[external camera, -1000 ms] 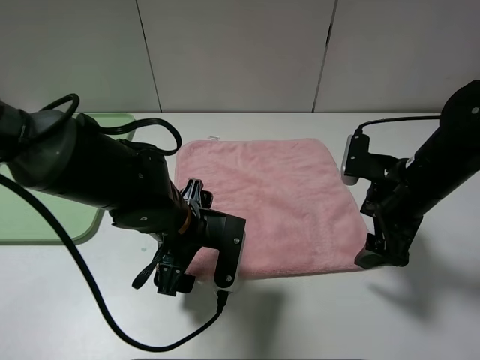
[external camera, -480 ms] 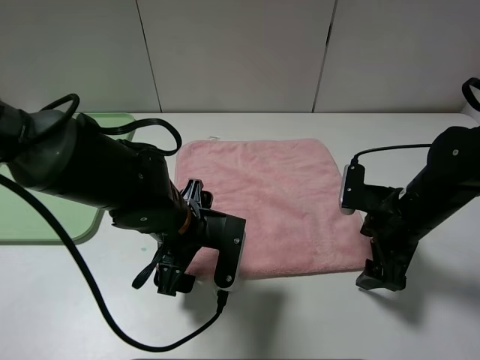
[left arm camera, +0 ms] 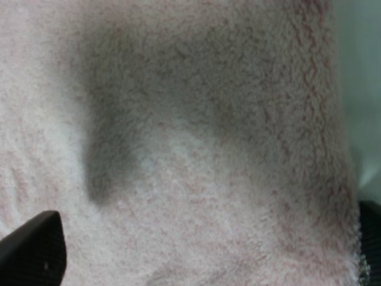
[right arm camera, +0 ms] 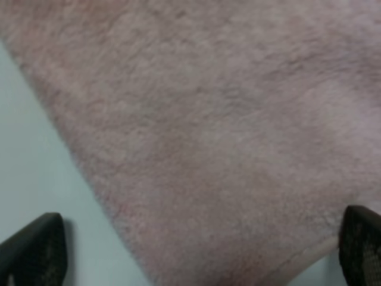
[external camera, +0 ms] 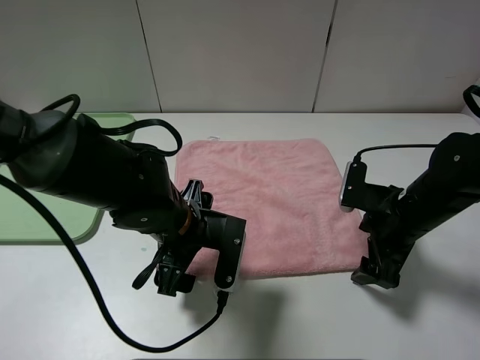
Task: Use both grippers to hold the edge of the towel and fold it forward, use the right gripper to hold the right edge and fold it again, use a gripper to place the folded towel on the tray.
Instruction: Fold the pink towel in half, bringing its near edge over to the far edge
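Observation:
The pink towel (external camera: 266,199) lies flat and unfolded on the white table. My left gripper (external camera: 176,281) is down at the towel's near left corner. In the left wrist view the towel (left arm camera: 196,137) fills the frame, and the gripper (left arm camera: 199,253) is open with one dark fingertip (left arm camera: 30,250) at each side. My right gripper (external camera: 373,274) is low at the near right corner. In the right wrist view it (right arm camera: 199,250) is open, with fingertips (right arm camera: 33,250) wide apart astride the towel's edge (right arm camera: 196,149). Neither gripper holds anything.
The green tray (external camera: 41,217) sits at the table's left edge, partly hidden behind my left arm. A grey panelled wall stands behind the table. Black cables trail from both arms over the table.
My right arm has dropped and shifted a little left and nearer, bringing its gripper down at the towel's near right corner. The left arm and the towel have not moved.

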